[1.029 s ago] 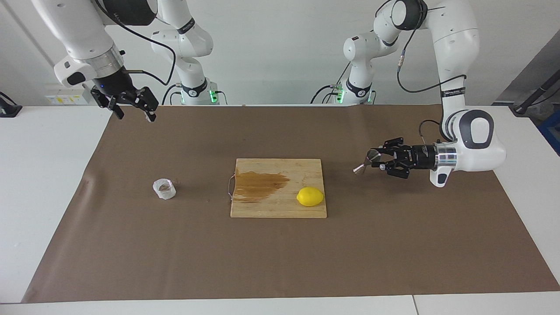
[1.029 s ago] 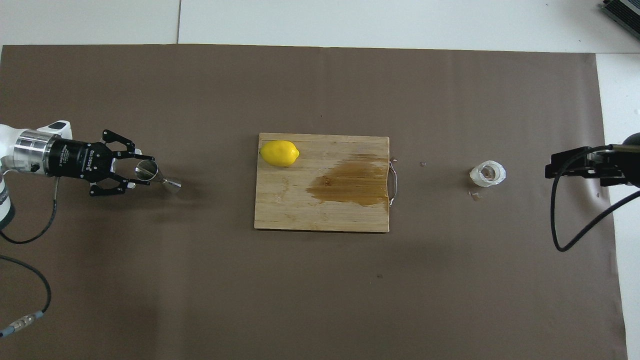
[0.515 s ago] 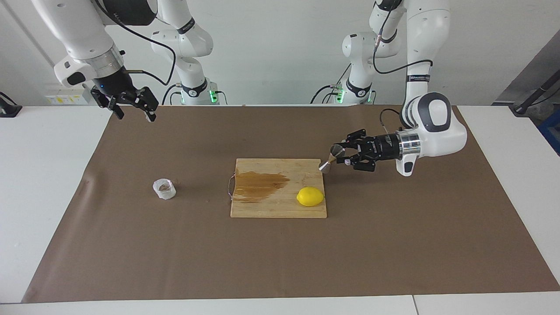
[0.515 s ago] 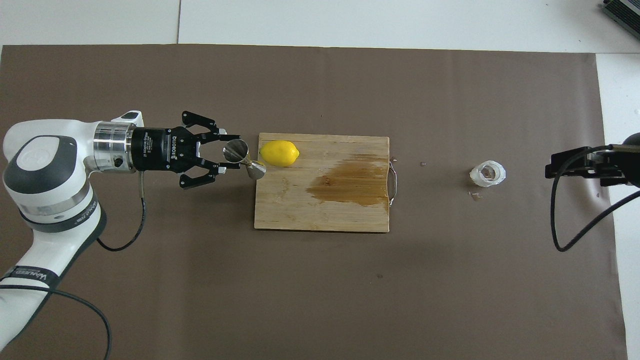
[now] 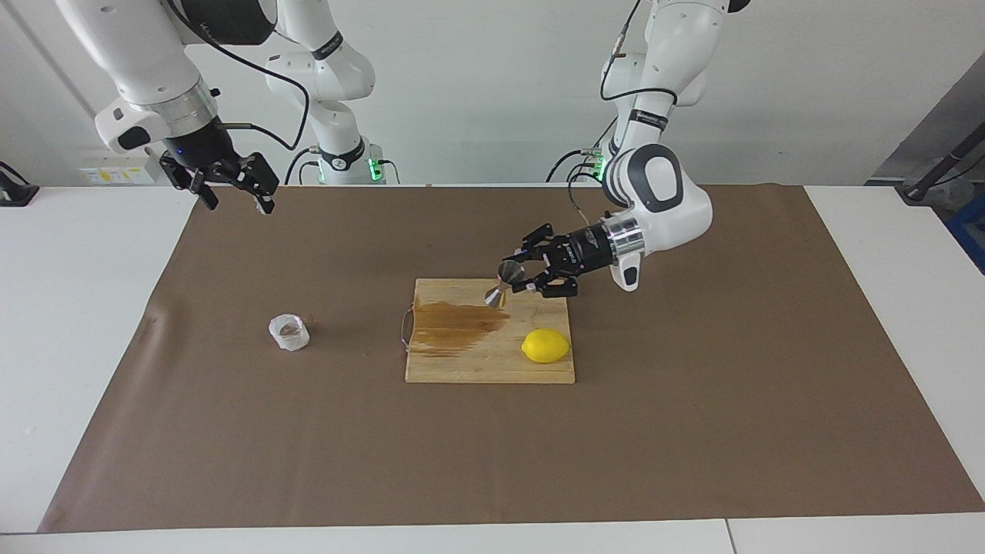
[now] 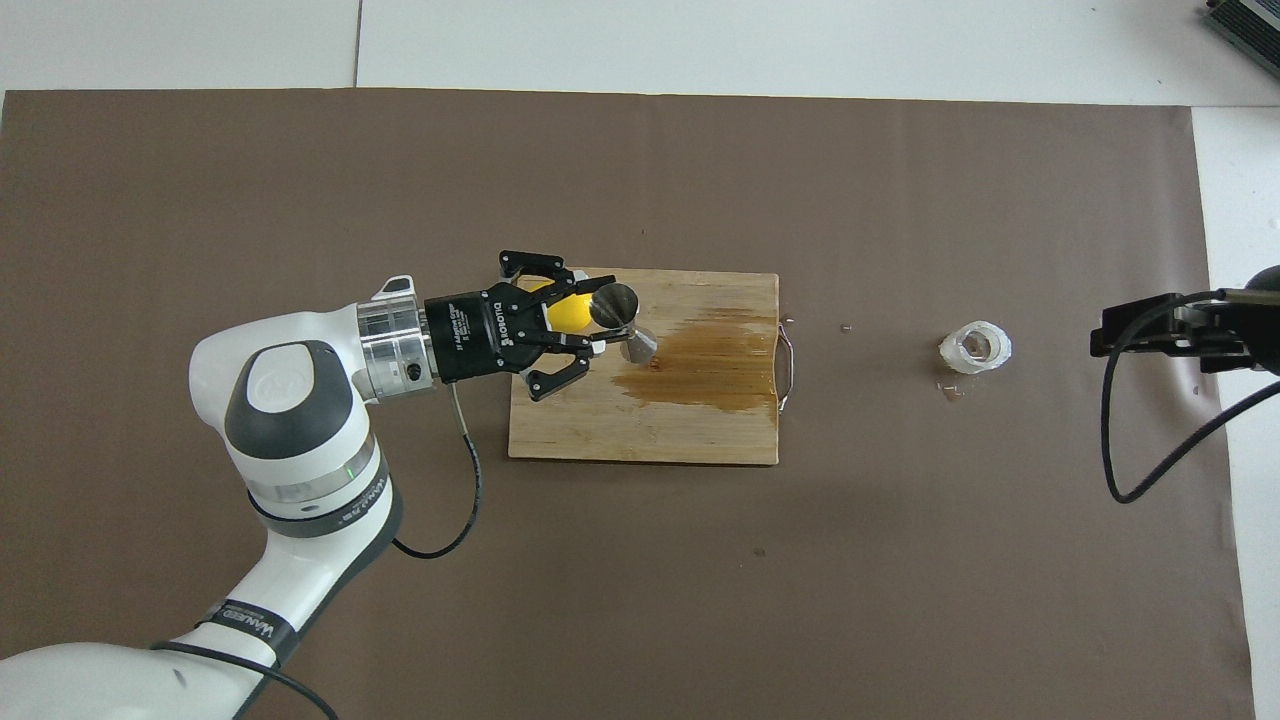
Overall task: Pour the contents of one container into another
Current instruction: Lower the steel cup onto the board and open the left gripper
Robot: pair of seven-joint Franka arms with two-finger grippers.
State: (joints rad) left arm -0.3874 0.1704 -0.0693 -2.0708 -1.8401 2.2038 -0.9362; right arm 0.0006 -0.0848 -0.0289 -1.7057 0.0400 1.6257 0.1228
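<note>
We see the left gripper (image 5: pixel 517 278) up in the air over the wooden cutting board (image 5: pixel 462 369), reaching sideways from the left arm's end of the table, its fingers clenched on the steel jigger (image 5: pixel 502 283). The jigger sits right at the fingertips, gripped about its narrow waist and tilted, one cone mouth turned up away from the robots and the other pointing down at the board. In the overhead view the same gripper (image 6: pixel 598 331) covers part of the lemon (image 6: pixel 565 312), and the jigger (image 6: pixel 622 318) hangs over the edge of the brown wet stain (image 6: pixel 710 365) that spreads across the board (image 6: pixel 640 430) toward its metal handle.

The jigger is small, shiny and hourglass-shaped, slimmer than the lemon (image 5: pixel 545 345), which lies on the board's corner farther from the robots.

The translucent white cup (image 5: pixel 289 332) stands upright on the brown paper mat (image 5: pixel 692 431), well apart from the board toward the right arm's end, with something brownish inside; from above, the cup (image 6: pixel 975 347) looks crinkled.

The right gripper (image 5: pixel 231 185) waits high over the mat's end by its own base, fingers spread and holding nothing, well apart from the cup.
</note>
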